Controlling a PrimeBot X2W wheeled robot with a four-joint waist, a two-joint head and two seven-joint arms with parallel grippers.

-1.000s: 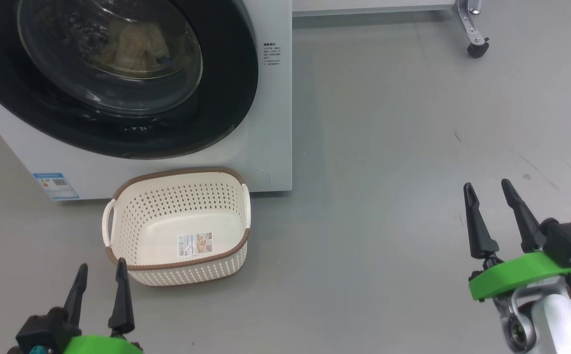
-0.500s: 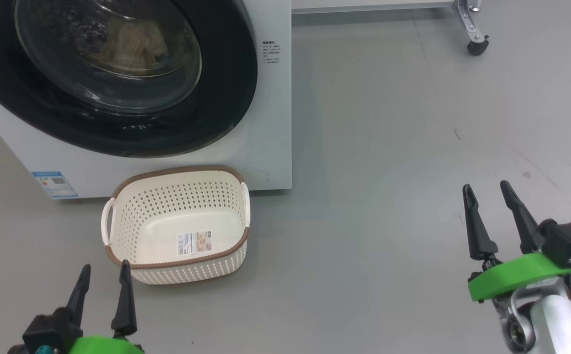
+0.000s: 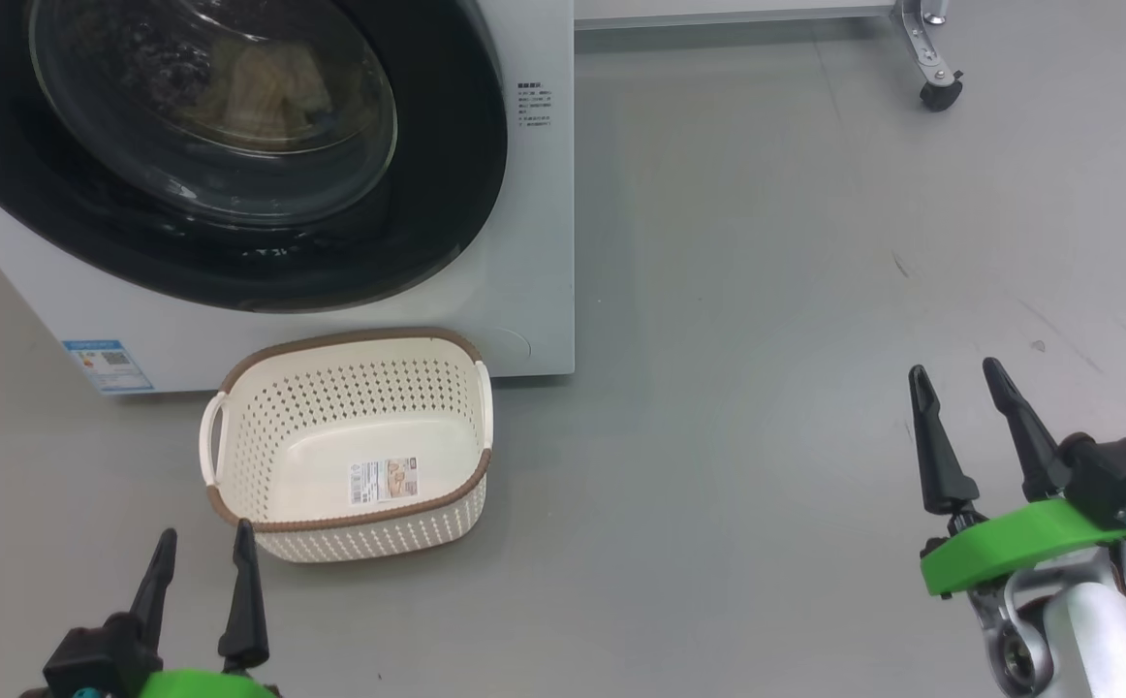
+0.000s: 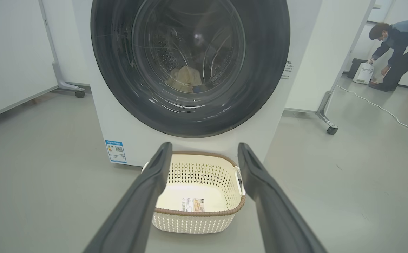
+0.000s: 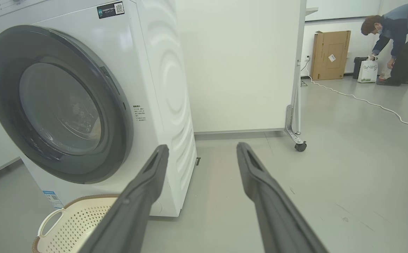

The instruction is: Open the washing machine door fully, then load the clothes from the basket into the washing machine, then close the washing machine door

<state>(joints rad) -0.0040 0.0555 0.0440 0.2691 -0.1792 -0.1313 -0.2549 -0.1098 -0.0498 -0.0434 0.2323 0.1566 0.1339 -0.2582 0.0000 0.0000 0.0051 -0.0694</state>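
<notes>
**Washing machine door (image 3: 447, 174) shut, clothes (image 3: 267, 92) behind the glass, both grippers loose**

The washing machine (image 3: 534, 242) stood on the grey floor (image 3: 737, 291) with its round black-rimmed door flush against the white front. Through the domed glass the pale yellow clothes lay low in the drum, up beyond both grippers and well apart from them. The basket (image 3: 369, 533) sat on the floor just in front of the machine, below the door and toward its right side. A label sticker (image 3: 384, 481) showed on its bare bottom.

The left gripper (image 3: 204, 529) hung at the lower left of the head view. Its two dark fingers were spread apart and grasped nothing, and their tips were near the basket's front left corner without touching it. In the left wrist view those fingers framed the basket, with the door straight ahead and above it.

The right gripper (image 3: 952, 367) hung at the lower right over bare floor, well apart from both basket and machine. Its jaws were likewise released and empty. In the right wrist view the door lay off to the left of its fingers, and one white basket handle showed at the lower left corner.

A small blue label (image 3: 106, 364) was stuck low on the machine's front, left of the basket. A caster (image 3: 939, 92) on a metal leg stood on the floor to the machine's right. Far in the background a person (image 5: 397, 35) bent over a white bag (image 5: 367, 72), near a cardboard box (image 5: 330, 54) leaning on the wall.
</notes>
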